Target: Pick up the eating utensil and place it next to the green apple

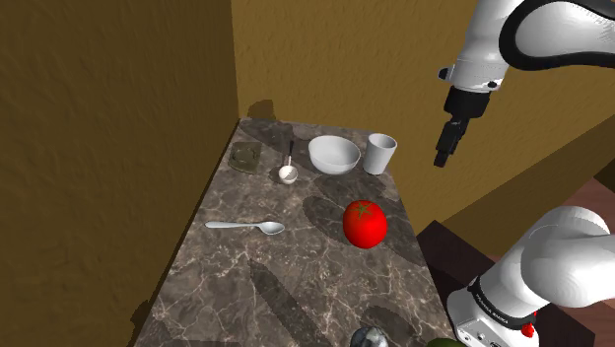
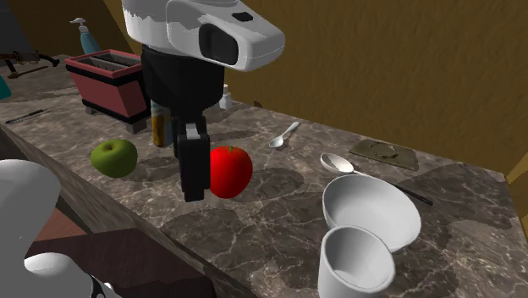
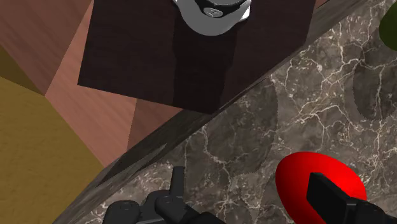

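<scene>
A silver spoon (image 1: 246, 227) (image 2: 283, 135) lies flat on the marble counter (image 1: 296, 286), bowl end toward a red tomato (image 1: 365, 223) (image 2: 230, 170) (image 3: 299, 181). A second spoon with a dark handle (image 1: 288, 170) (image 2: 338, 162) rests beside the white bowl (image 1: 334, 155) (image 2: 371, 210). The green apple (image 2: 114, 157) (image 3: 389, 25) sits near the counter's edge by the stand. My gripper (image 1: 445, 148) (image 2: 193, 169) (image 3: 247, 179) hangs open and empty, high over the counter's edge close to the tomato and well away from both spoons.
A white cup (image 1: 380, 153) (image 2: 355, 258) stands next to the bowl. A dark coaster (image 1: 245, 155) (image 2: 385, 152) lies at the counter's far end. A red toaster (image 2: 114, 80) and a soap dispenser (image 2: 85, 34) stand beyond the apple. Brown walls border the counter.
</scene>
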You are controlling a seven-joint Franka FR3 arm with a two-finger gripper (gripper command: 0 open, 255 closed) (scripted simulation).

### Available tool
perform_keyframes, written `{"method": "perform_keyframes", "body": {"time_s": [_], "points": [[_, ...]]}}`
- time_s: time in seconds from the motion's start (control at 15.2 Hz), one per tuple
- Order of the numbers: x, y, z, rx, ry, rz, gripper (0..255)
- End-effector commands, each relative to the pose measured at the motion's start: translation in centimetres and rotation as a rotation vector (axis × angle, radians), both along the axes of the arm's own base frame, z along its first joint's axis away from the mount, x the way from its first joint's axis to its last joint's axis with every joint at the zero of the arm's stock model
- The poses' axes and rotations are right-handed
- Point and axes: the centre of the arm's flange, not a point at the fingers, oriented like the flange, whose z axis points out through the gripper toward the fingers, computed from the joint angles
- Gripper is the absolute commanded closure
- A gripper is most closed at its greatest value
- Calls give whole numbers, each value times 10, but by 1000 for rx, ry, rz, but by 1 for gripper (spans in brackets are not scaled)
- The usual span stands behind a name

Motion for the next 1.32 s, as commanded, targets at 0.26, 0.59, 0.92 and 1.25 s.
{"method": "perform_keyframes", "body": {"time_s": [0.26, 0.59, 0.92, 1.25], "points": [[26, 33, -25, 20, -33, 48, 0], [58, 76, -53, 45, -74, 107, 0], [88, 121, -79, 69, -115, 167, 0], [117, 170, -103, 94, -157, 226, 0]]}}
